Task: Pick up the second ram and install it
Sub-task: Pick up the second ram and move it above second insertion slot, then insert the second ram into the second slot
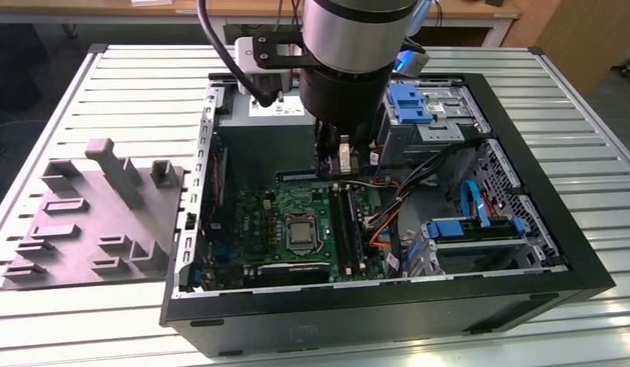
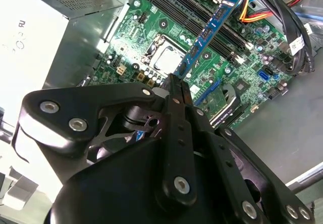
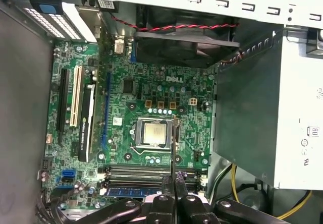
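end effector [image 2: 175, 82] clamps second ram [image 2: 208, 35] | above motherboard [image 3: 151, 90] | slatted metal table [image 1: 111, 99]

We count two memory sticks: the second ram [image 2: 208, 32], pinched in the one gripper [image 2: 176, 78] near the single processor [image 3: 154, 133], and the other stick [image 3: 126, 191], seated beside that processor. Around the processor lies one motherboard [image 3: 146, 82]. There is one fan [image 3: 181, 47] near the processor and one gray holder block [image 1: 91, 222] well apart from it.
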